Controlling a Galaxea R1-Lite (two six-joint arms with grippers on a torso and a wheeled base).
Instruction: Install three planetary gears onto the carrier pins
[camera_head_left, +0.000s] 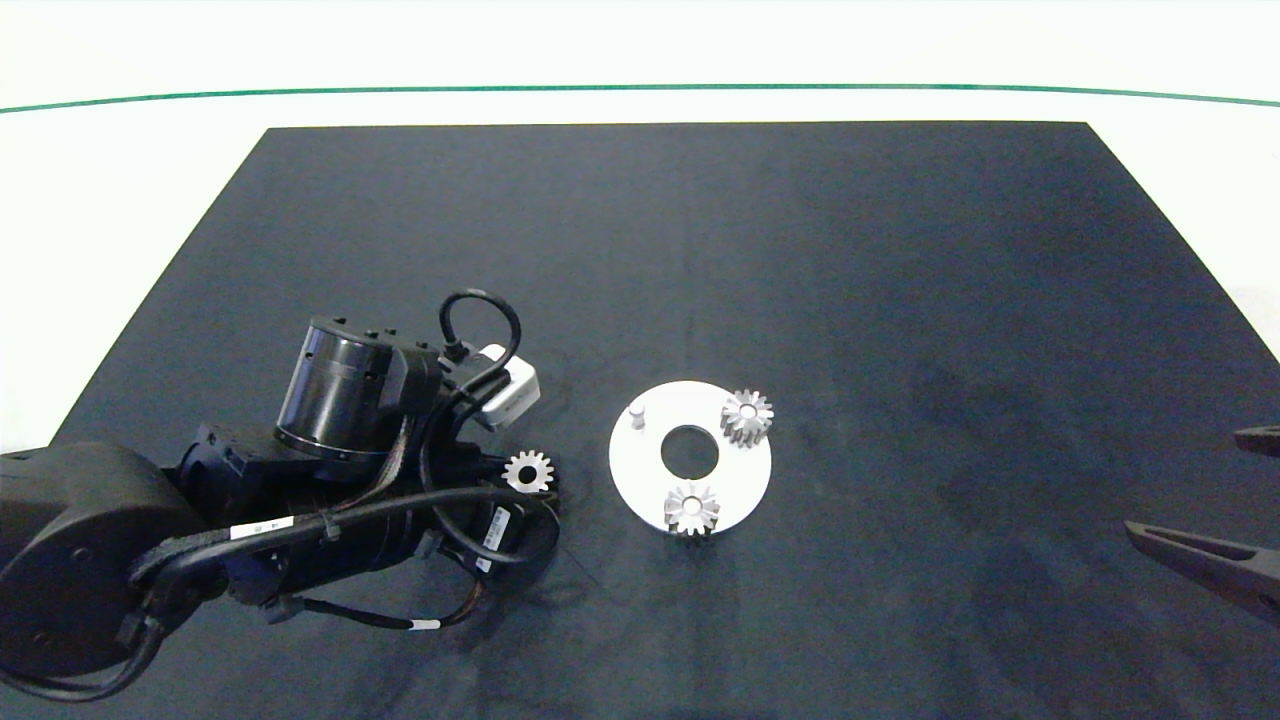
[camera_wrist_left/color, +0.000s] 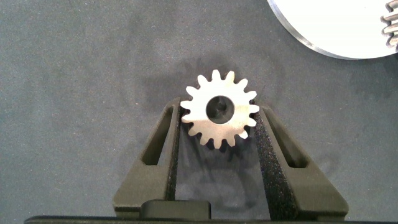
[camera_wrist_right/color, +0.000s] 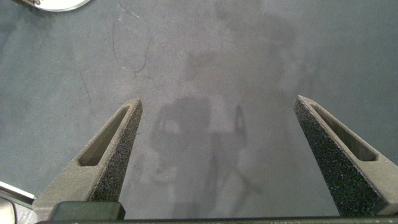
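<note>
Gears sit on two of the three pins already: one gear (camera_head_left: 747, 416) at the far right of the disc (camera_head_left: 740, 470) and another (camera_head_left: 691, 508) at its near edge. The third pin (camera_head_left: 637, 415), at the far left of the disc, stands bare. The last gear (camera_wrist_left/color: 219, 109) is clamped between the fingertips of the left gripper (camera_wrist_left/color: 219, 124), teeth pressed against both pads, face flat and centre hole open to view. It is just left of the disc, over the dark mat (camera_head_left: 900, 300); whether it is lifted clear of the mat I cannot tell.

The step in hand, as I judge it, is carrying this gear to the bare pin. Keep the gear level so the hole meets the pin squarely. Approach from above, not from the side, so the fingers do not knock the pin or nudge the disc. Centre the hole over the pin before lowering, then let go only once the gear has dropped over the pin. Mind the two seated gears; the fingers should stay apart from them.

The right gripper (camera_wrist_right/color: 217, 155) is idle at the right edge of the mat, fingers wide apart, holding nothing.
</note>
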